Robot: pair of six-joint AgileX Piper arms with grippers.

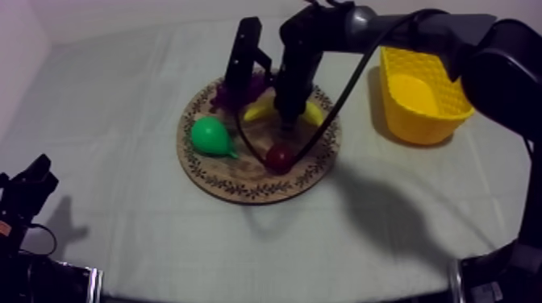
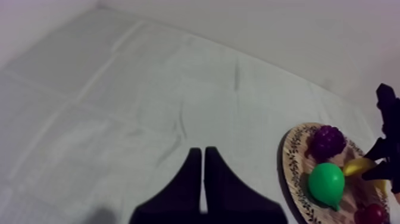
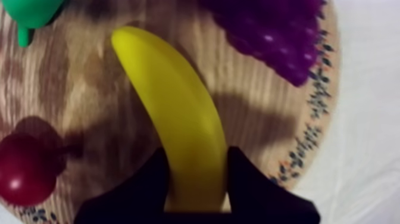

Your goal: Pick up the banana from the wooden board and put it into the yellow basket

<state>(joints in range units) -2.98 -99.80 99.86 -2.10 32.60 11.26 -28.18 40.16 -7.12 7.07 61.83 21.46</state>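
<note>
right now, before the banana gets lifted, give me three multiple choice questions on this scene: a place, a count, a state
1. Where is the yellow basket? A) on the wooden board B) on the cloth, at my right arm's side C) held in the air
2. How many toy fruits lie on the board? A) two B) three C) four
3. My left gripper is: A) shut on nothing B) shut on the basket C) wide open

1 B, it stands clear of the board; 2 C, banana, pear, grapes, small red fruit; 3 A, it forms a narrow wedge.
</note>
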